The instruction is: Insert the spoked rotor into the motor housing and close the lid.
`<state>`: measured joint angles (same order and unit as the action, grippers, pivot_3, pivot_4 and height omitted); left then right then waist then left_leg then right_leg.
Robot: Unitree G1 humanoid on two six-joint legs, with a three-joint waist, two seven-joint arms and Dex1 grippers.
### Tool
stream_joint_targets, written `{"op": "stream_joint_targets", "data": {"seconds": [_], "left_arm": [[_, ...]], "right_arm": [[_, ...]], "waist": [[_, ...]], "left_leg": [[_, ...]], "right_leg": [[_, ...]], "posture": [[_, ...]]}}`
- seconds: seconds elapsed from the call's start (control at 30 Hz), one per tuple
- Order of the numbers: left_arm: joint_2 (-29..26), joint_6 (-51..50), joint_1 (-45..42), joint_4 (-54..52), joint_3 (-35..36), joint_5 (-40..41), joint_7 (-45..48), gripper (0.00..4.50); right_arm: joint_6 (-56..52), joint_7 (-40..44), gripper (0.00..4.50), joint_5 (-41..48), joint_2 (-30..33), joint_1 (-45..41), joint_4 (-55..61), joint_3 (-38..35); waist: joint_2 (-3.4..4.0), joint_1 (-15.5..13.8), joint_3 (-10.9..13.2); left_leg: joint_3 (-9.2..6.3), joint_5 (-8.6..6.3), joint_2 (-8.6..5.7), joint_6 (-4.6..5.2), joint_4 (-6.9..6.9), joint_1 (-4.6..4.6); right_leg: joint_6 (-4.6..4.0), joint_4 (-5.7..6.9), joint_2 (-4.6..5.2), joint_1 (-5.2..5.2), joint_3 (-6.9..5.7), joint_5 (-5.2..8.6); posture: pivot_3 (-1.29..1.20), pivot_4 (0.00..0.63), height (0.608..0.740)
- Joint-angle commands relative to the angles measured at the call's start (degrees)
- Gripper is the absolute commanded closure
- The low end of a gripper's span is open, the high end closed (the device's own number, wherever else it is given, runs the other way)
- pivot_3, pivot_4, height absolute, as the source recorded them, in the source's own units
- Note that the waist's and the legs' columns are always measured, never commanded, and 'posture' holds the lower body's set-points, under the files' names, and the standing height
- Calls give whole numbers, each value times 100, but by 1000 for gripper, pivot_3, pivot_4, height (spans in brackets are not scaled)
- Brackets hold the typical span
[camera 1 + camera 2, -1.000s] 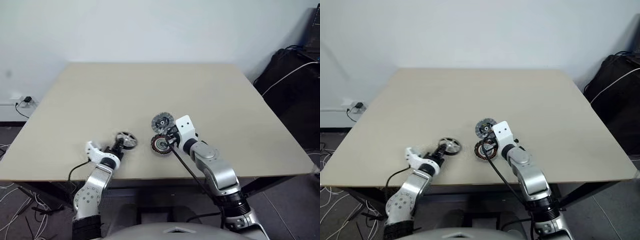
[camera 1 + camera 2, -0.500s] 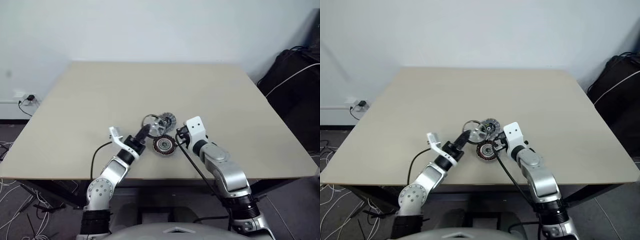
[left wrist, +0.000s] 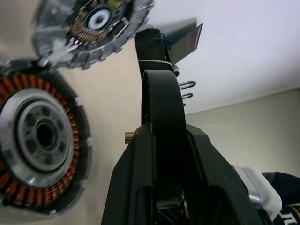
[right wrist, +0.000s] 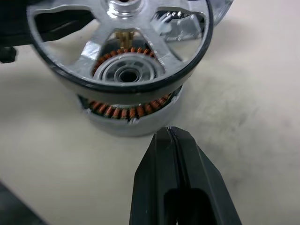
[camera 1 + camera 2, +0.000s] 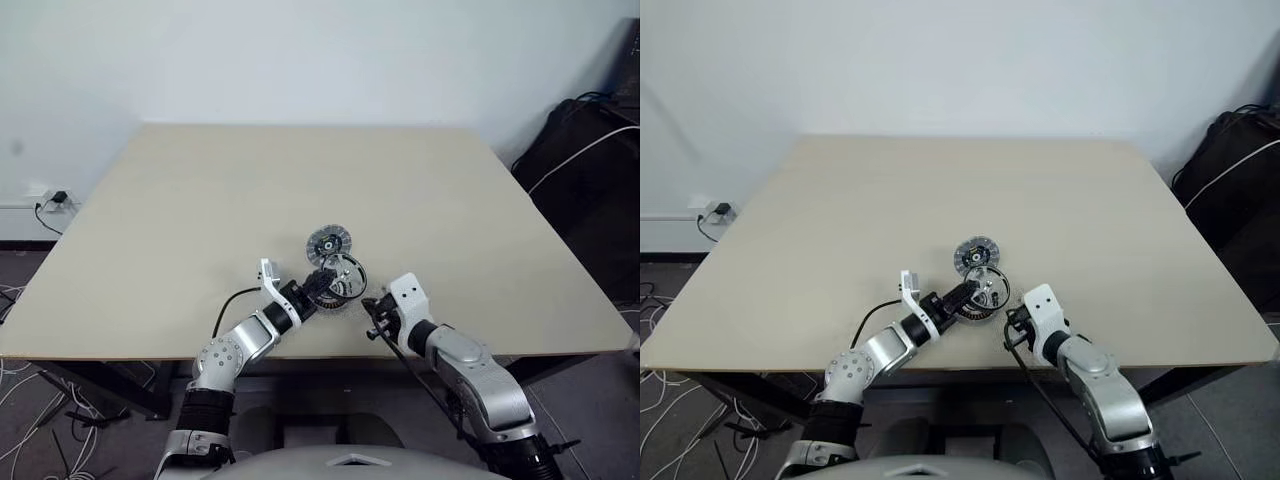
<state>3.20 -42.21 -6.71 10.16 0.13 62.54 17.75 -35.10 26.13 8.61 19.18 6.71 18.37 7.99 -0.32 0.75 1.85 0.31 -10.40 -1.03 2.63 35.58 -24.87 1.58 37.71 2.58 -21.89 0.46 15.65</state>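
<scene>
The motor housing (image 5: 333,298), dark-rimmed with copper windings (image 4: 126,114), stands near the table's front edge. My left gripper (image 5: 322,284) is shut on the spoked rotor, a silver cap with a dark rim (image 4: 140,87) and open spokes. It holds the rotor tilted just over the housing; I cannot tell whether they touch. The lid, a flat grey disc with a pale hub (image 3: 89,22), lies just behind them. My right gripper (image 5: 372,326) is shut and empty, a short way in front and to the right of the housing.
The beige table (image 5: 200,180) stretches far behind and to both sides. Its front edge runs close under both grippers. A black bag with cables (image 5: 585,150) stands off the table's right side. Cables are on the left floor, and a socket is on the wall above them.
My left gripper carried the spoked rotor rightward from the table's left front to over the housing. My right gripper drew back from the housing toward the front edge and right.
</scene>
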Motion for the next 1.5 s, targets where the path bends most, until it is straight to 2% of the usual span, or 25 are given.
{"op": "stream_joint_targets", "data": {"seconds": [0.03,1.07,1.3,1.5], "left_arm": [[433,57,-193,187,125,-85,127,4073],[832,-74,-511,927,383,-262,58,4073],[806,8,-472,750,404,-346,-37,1791],[687,69,-178,-186,509,-191,-267,1791]], "right_arm": [[172,53,4500,80,58,12,240,-69],[334,-113,4500,-55,-88,-58,102,59],[328,-170,4500,-60,-93,-54,107,52],[340,-192,4500,-73,-137,-76,51,78]], "waist": [[0,-6,0],[-1,-14,0],[-1,-17,-1],[-2,-10,0]], "left_leg": [[-1,0,0,0,0,0],[-2,-2,-2,3,1,-6],[-2,-2,-3,3,3,-4],[-2,-2,0,3,1,-2]], "right_leg": [[0,0,0,0,0,0],[-26,-1,5,-4,-1,-16],[-25,-1,5,0,-2,-17],[-25,0,4,-1,0,-19]], "posture": [[0,0,740],[0,0,740],[0,0,740],[0,0,740]]}}
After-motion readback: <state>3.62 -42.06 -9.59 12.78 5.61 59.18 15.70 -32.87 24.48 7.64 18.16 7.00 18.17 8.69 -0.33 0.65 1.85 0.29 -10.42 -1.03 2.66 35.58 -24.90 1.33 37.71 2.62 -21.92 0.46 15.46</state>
